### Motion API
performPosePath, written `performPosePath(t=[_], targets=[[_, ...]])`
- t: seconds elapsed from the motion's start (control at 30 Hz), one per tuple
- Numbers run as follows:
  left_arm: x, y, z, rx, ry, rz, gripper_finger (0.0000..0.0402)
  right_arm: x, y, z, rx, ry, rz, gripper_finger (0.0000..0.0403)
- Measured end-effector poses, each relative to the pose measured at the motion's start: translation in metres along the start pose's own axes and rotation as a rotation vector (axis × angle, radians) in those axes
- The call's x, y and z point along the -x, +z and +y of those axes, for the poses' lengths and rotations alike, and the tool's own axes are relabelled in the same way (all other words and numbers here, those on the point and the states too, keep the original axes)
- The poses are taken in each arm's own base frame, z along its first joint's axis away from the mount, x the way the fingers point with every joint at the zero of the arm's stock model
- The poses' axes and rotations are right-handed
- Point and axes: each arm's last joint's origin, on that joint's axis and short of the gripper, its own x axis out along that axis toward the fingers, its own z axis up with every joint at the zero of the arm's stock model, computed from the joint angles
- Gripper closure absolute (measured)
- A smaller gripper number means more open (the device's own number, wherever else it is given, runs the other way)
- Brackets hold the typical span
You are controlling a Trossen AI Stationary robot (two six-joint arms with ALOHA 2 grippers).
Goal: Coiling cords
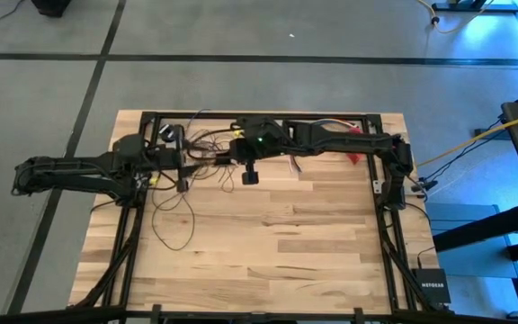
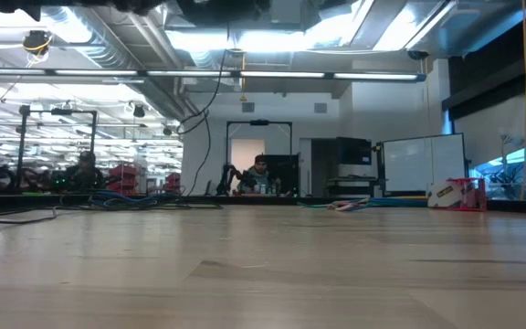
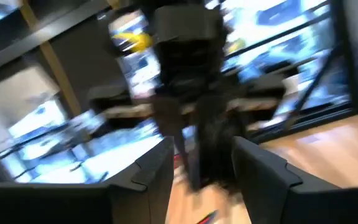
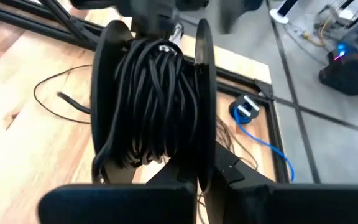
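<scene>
The light wooden desk (image 1: 268, 243) is lying bare in its near part, with dark frame rails running along both sides. A thin loop of the cords (image 1: 171, 220) is trailing onto the wood near the left side. Farther back, more of the cords are lying in a messy tangle between the two arms.

The left gripper (image 3: 201, 168) is reaching in from the left toward the tangle. Its two fingers (image 3: 157, 171) are standing apart, with a blurry dark thing showing in the gap, but I cannot tell if they are touching it.

The right gripper (image 4: 194, 186) is sitting at the back middle of the desk. Its fingers are pressing together on the rim of a black spool (image 4: 151, 106), and black cord is wrapping thickly around that spool. A blue wire (image 4: 263, 140) is lying on the desk edge beyond it.

Far off, past the desk, a person (image 2: 259, 174) is sitting in the bright room
</scene>
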Motion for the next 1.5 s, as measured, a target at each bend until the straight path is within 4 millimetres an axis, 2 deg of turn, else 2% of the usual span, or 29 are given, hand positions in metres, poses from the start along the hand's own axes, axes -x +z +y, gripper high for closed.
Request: performPosePath(t=[0.37, 0.53, 0.73, 1.33, 1.5], targets=[[-0.008, -0.002, 0.004, 0.038, 0.000, -0.027, 0.0283, 0.000, 0.003, -0.002, 0.027, -0.015, -0.036, 0.0398], [-0.011, -0.003, 0.003, 0.028, -0.004, -0.033, 0.0324, 0.000, 0.004, -0.002, 0.033, -0.004, -0.050, 0.0398], [-0.011, -0.002, 0.003, 0.014, -0.001, -0.042, 0.0392, 0.000, 0.004, -0.002, 0.033, 0.006, -0.054, 0.0398], [-0.011, -0.003, 0.003, -0.028, 0.000, -0.038, 0.0400, 0.000, 0.002, -0.001, -0.040, 0.016, -0.030, 0.0363], [-0.011, -0.002, 0.003, -0.027, 0.002, -0.040, 0.0401, 0.003, 0.002, -0.002, -0.073, -0.026, -0.013, 0.0314]])
